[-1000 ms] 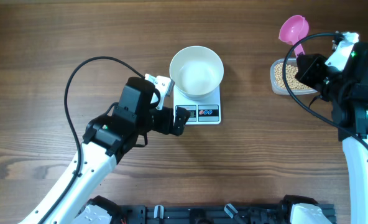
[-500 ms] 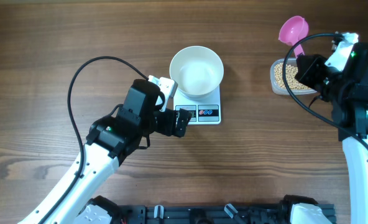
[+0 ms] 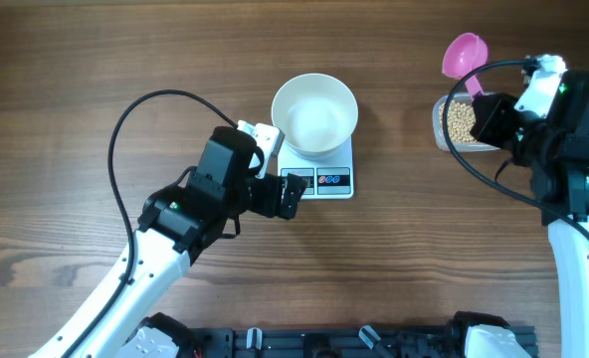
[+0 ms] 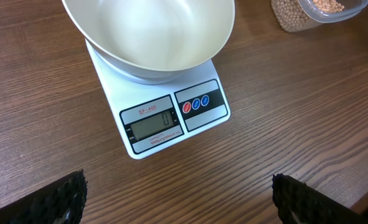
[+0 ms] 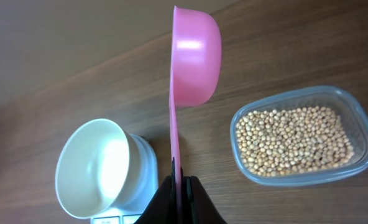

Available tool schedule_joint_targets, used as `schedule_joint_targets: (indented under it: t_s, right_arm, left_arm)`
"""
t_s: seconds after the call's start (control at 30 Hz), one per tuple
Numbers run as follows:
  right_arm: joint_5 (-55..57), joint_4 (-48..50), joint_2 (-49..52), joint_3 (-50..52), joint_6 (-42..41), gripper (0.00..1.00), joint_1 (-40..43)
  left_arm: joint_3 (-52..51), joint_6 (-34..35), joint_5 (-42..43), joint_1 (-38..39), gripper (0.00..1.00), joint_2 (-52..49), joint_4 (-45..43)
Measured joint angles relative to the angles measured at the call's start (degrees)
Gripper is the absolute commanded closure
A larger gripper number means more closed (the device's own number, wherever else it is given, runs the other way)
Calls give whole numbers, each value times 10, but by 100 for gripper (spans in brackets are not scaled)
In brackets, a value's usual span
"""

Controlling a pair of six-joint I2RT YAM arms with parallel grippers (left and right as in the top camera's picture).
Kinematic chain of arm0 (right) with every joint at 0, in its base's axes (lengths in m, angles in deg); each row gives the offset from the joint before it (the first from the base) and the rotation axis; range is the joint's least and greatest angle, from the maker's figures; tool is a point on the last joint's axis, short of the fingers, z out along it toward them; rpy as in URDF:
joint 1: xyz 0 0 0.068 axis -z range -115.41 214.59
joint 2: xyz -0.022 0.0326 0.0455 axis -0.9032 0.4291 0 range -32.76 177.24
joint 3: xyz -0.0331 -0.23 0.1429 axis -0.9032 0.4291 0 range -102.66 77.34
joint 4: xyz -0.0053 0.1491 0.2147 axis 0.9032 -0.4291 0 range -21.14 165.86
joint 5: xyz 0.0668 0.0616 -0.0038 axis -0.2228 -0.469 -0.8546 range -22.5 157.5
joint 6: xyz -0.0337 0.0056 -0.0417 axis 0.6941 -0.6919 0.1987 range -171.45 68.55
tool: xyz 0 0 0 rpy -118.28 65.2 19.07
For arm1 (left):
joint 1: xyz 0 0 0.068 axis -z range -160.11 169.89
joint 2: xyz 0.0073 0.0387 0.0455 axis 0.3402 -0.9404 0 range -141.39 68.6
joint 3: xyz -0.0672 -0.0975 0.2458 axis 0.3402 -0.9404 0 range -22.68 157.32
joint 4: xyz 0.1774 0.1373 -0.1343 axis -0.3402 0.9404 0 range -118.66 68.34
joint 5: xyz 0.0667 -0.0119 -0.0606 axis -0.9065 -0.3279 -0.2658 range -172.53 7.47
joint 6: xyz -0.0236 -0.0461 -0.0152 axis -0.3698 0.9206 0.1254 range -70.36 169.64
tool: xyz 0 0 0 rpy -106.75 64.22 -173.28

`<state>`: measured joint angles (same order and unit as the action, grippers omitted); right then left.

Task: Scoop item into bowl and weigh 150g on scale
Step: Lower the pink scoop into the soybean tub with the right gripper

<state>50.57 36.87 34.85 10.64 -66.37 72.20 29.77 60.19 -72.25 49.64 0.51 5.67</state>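
The scale (image 4: pixel 171 118) on the desk (image 3: pixel 96 60) reads SF-400 above a display (image 4: pixel 151 126) showing 0, its finer print too small to read, and the white bowl (image 4: pixel 153 37) standing on it hides most of its platform. The left tool (image 4: pixel 181 202) gapes wide just near of the scale, only its dark fingertips (image 4: pixel 59 199) showing, while the right tool (image 5: pixel 183 186) is clamped on the handle of a pink scoop (image 5: pixel 196 50). Since a moment ago the scoop has swung slightly left, the right tool now covering slightly more of the beans (image 5: pixel 293 140) in the clear tub (image 5: pixel 302 178) at the right, which the right arm partly hides overhead.
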Motion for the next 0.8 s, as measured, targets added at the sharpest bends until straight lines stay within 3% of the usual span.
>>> schedule_joint_targets:
  t_s: [0.43,0.8]
  right_arm:
    - [168,-107,2,0,120,96,0]
    - [228,-103,96,0,238,96,0]
  left_arm:
    - [0,0,0,0,0,0,0]
    - [0,0,0,0,0,0,0]
